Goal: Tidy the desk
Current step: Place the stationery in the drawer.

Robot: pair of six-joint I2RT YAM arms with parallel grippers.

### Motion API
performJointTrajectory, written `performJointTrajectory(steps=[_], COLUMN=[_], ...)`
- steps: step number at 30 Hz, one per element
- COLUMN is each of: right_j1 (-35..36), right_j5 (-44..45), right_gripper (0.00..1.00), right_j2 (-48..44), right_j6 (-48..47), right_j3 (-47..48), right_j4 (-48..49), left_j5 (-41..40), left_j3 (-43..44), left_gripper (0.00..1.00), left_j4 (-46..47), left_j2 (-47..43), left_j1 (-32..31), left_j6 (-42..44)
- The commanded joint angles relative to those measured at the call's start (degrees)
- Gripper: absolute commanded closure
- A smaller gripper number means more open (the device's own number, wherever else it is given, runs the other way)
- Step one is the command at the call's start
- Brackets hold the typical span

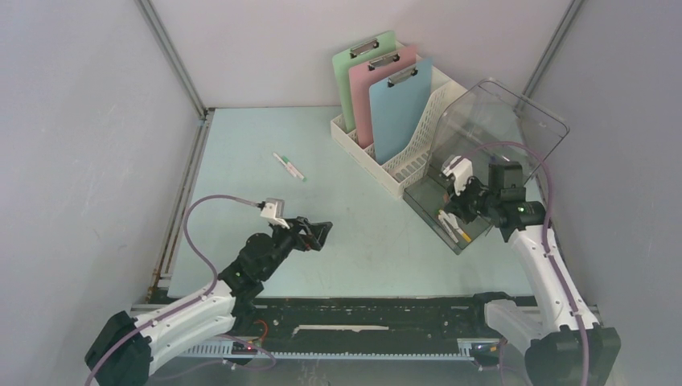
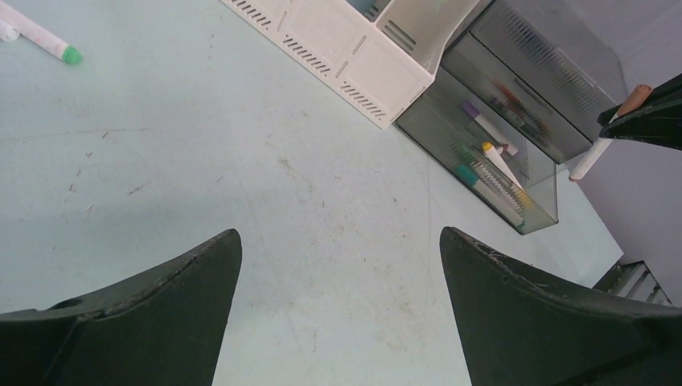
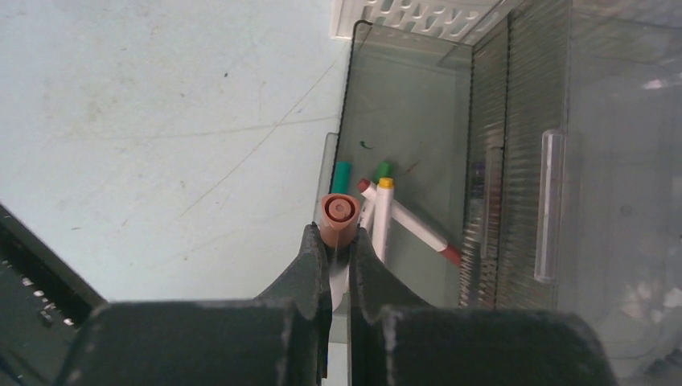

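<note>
The pale mint-blue desk point(image 1: 265, 145) carries two loose white markers, one with a green cap point(image 1: 289, 166), which show at the top left of the left wrist view point(image 2: 40, 36). My left gripper point(image 1: 322, 233) hovers low over bare desk, open, with nothing between its fingers point(image 2: 338, 233). My right gripper point(image 3: 335, 233) is shut on a white marker with an orange-brown cap point(image 3: 338, 213), cap pointing up. It holds the marker over the near edge of the open smoky drawer point(image 3: 402, 121) of the clear box point(image 1: 499, 137). Several markers point(image 3: 384, 211) lie in the drawer.
A white slotted file holder point(image 1: 378, 157) stands left of the clear box and holds a green point(image 1: 354, 68), a pink point(image 1: 382, 88) and a blue clipboard point(image 1: 400, 112). Grey walls close in the desk on three sides. A black rail point(image 1: 362, 310) runs along the near edge.
</note>
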Motion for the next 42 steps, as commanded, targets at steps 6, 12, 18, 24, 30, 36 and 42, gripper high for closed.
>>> performJointTrajectory(steps=[6, 12, 18, 24, 30, 36, 42], right_j1=[11.15, 13.48, 13.56, 13.96, 13.83, 13.57, 13.68], right_j5=[23.34, 29.40, 28.65, 26.75, 25.36, 24.22, 24.32], right_gripper=[1.00, 0.92, 0.71, 0.44, 0.39, 0.38, 0.38], right_j2=[7.74, 13.54, 16.18, 16.38, 12.16, 8.42, 7.47], right_j6=[4.95, 6.80, 6.98, 7.17, 6.69, 6.21, 5.85], right_j3=[-0.84, -0.84, -0.66, 0.27, 0.30, 0.27, 0.28], right_j4=[12.19, 13.96, 12.29, 9.73, 7.97, 6.92, 6.51], left_j5=[2.66, 4.50, 8.12, 10.44, 0.56, -12.06, -16.75], left_j3=[3.66, 5.93, 9.61, 13.47, 23.58, 38.88, 58.54], left_gripper=[0.00, 0.00, 0.00, 0.00, 0.00, 0.05, 0.15], left_j4=[6.39, 7.27, 7.97, 6.92, -10.80, -32.07, -48.57], left_j2=[6.41, 10.91, 17.00, 22.46, 27.71, 38.89, 54.36], left_j1=[2.72, 5.93, 9.88, 14.37, 16.80, 17.05, 19.72], left_j6=[-3.53, -4.72, -6.31, -8.94, -12.56, -13.22, -13.26])
